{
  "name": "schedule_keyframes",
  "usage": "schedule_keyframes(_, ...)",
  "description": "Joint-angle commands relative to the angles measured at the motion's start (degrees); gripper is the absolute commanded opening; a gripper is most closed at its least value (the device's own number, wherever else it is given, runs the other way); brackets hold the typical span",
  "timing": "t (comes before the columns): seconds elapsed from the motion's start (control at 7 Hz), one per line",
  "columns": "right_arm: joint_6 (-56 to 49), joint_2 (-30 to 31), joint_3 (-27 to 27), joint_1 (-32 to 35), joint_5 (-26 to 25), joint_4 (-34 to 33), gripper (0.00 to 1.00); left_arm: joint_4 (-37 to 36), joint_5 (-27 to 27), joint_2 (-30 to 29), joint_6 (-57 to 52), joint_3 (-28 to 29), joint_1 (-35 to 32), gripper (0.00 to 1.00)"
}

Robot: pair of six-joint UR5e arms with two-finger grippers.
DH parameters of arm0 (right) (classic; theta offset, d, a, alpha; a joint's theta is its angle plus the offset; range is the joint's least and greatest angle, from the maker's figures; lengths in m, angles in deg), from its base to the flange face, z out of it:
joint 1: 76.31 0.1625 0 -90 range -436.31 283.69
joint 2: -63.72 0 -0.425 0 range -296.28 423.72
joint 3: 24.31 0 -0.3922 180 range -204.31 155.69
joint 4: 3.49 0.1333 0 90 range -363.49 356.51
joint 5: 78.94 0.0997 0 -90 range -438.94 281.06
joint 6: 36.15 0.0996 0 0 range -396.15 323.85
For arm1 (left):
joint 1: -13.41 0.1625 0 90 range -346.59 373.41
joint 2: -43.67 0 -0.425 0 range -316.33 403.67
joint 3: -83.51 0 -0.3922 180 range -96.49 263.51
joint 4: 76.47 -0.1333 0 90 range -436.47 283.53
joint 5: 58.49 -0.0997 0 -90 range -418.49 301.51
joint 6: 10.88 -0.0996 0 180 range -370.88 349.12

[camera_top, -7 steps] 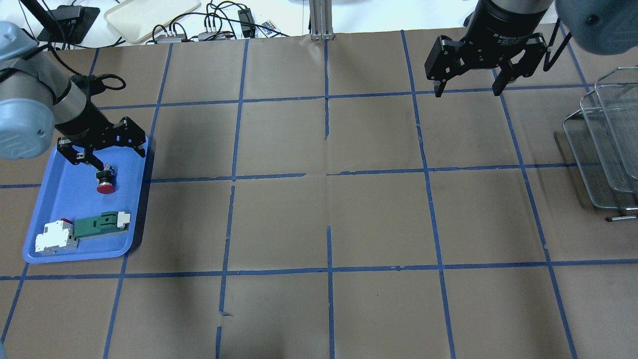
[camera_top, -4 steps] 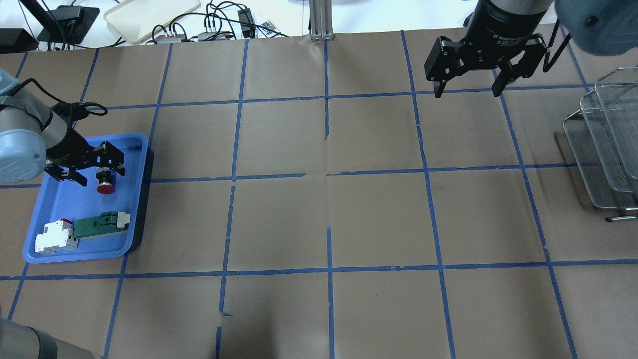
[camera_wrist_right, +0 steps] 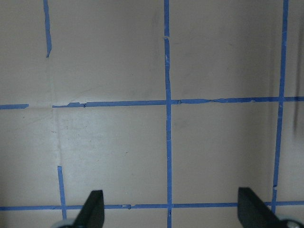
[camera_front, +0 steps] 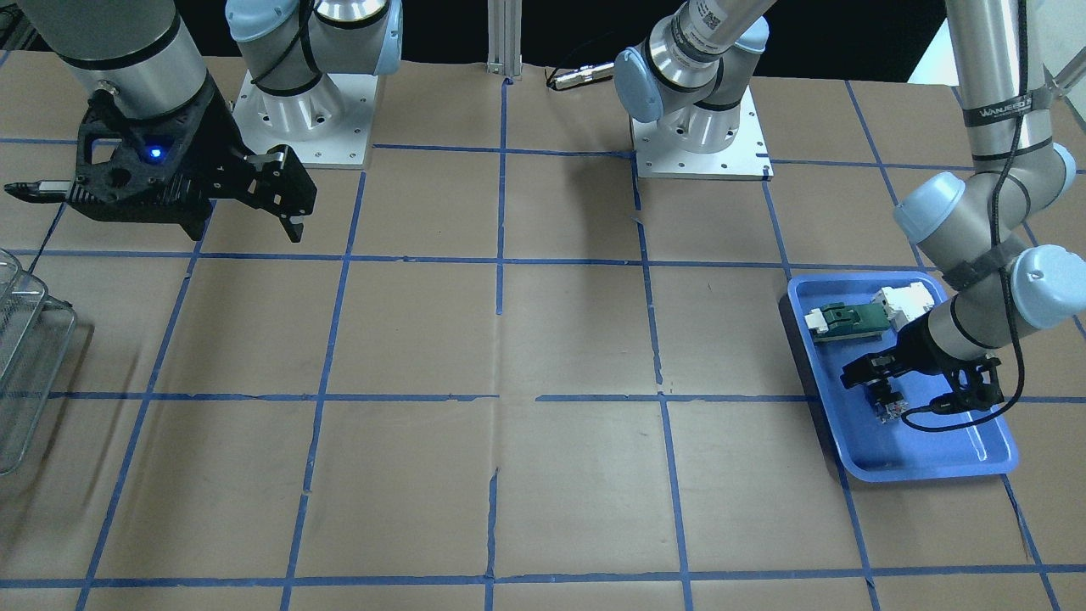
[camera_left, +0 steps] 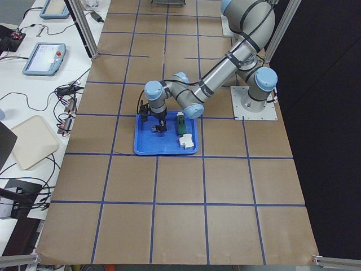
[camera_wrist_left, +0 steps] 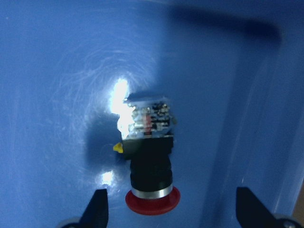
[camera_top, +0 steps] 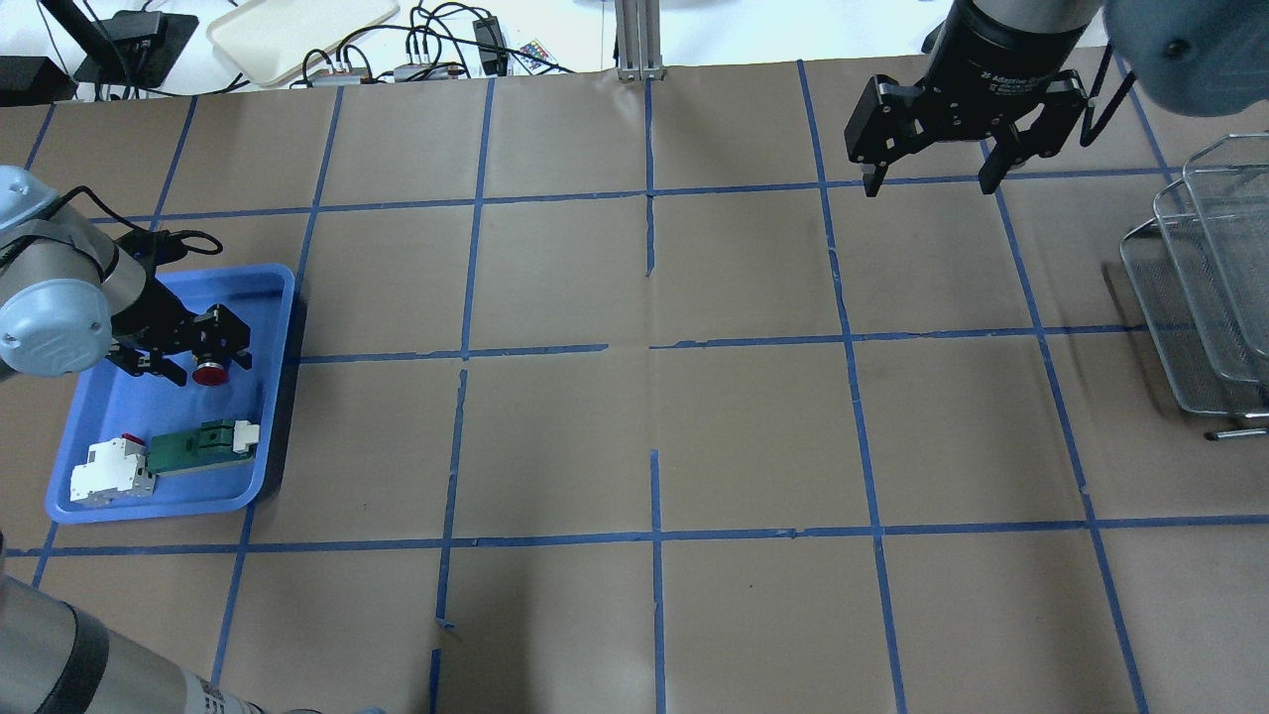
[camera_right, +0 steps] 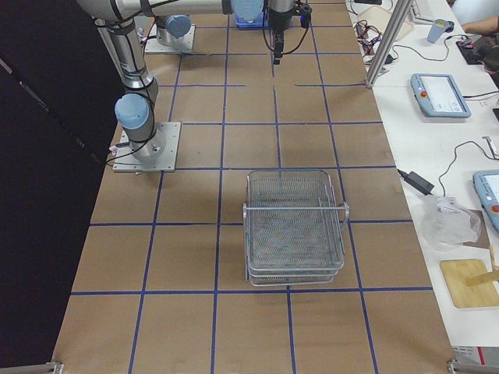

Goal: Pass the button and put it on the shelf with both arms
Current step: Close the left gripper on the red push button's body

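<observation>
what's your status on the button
Left gripper open, straddling button, not yet closed. That button lies on its side in blue tray. Right gripper open over table. Nothing blocks the grasp.

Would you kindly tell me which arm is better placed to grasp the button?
Left: the left gripper, open, straddles the button in the blue tray, while the right gripper hangs open far across the table.

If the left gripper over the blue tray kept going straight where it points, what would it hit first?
The left gripper would most likely meet the button, which lies on its side between its open fingertips; those would reach the tray floor either side. Depth is hard to judge.
</observation>
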Motion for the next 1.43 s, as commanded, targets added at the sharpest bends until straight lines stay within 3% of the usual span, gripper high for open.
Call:
schedule_keyframes(0.0,0.0,0.1,-0.1,0.0,0.1,0.1,1.0,0.2,-3.3,-0.1,0.3,-1.0,0.2,0.76)
schedule_keyframes(0.29,0.2,0.1,-0.1,0.0,0.1,0.0,1.0,-0.1,-3.1,0.1,0.3,-0.9,0.2,0.3)
schedule_keyframes(0.43,0.1,0.1,-0.1,0.0,-0.1,-0.1,1.0,0.3,-3.3,0.5,0.0,-0.6,0.2,0.0)
schedule_keyframes(0.57,0.1,0.1,-0.1,0.0,-0.6,-0.1,1.0,0.4,-3.3,0.9,0.1,-0.3,-0.2,0.0)
schedule_keyframes(0.86,0.0,0.1,0.2,-0.3,0.1,-0.2,1.0,-0.2,-3.0,2.3,-11.3,1.6,-3.3,0.0)
schedule_keyframes(1.0,0.0,0.2,0.1,-0.2,0.0,0.1,1.0,0.3,-3.4,2.5,-9.9,1.3,-4.0,0.0)
schedule_keyframes(1.14,0.0,0.2,0.1,-0.3,0.0,0.1,1.0,0.4,-3.1,2.2,-9.7,1.1,-4.0,0.75)
schedule_keyframes(1.29,0.0,0.2,0.2,-0.3,0.0,0.1,1.0,-0.3,-2.8,1.7,-9.6,1.2,-3.9,0.97)
